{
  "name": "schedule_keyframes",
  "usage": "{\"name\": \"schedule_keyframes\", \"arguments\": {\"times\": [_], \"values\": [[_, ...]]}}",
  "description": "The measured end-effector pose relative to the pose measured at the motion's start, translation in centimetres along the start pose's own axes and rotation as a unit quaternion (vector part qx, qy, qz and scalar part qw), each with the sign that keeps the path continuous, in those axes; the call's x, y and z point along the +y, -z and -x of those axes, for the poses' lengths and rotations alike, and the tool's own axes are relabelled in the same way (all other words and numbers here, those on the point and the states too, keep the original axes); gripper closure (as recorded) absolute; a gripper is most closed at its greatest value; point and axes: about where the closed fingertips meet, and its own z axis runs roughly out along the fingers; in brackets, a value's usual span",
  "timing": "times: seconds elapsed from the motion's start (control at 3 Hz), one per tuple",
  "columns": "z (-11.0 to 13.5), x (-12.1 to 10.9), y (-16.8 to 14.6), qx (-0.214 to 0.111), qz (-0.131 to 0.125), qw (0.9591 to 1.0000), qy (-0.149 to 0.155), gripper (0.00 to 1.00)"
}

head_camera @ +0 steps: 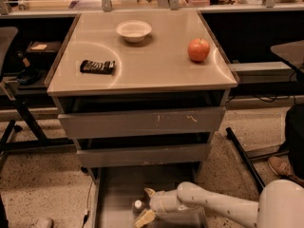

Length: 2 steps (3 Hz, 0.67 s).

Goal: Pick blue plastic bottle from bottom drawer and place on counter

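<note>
Nearly on it: fingers astride the bottle, nothing gripped yet

My gripper is down inside the bottom drawer, reaching in from the right, low over its grey floor. My fingers are parted, one on each side of the blue plastic bottle, which seems to stand upright with its white cap showing. I can't tell whether either finger touches it. As I judge it, the bottle is light and narrow, so an uneven squeeze could tip it or shove it along the floor. Lifting out, I could clip the drawer front just above. On the counter the apple, white bowl and dark wrapper leave room, but a tilted set-down would topple it.
</note>
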Motion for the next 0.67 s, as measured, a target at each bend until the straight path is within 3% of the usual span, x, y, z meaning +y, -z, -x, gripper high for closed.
{"name": "schedule_keyframes", "arguments": {"times": [0.33,0.67], "values": [[-0.39,-0.22,-1.90,-0.008,0.010,0.9999,-0.005,0.00],[-0.45,-0.27,-1.97,-0.008,0.009,0.9999,-0.006,0.18]]}}
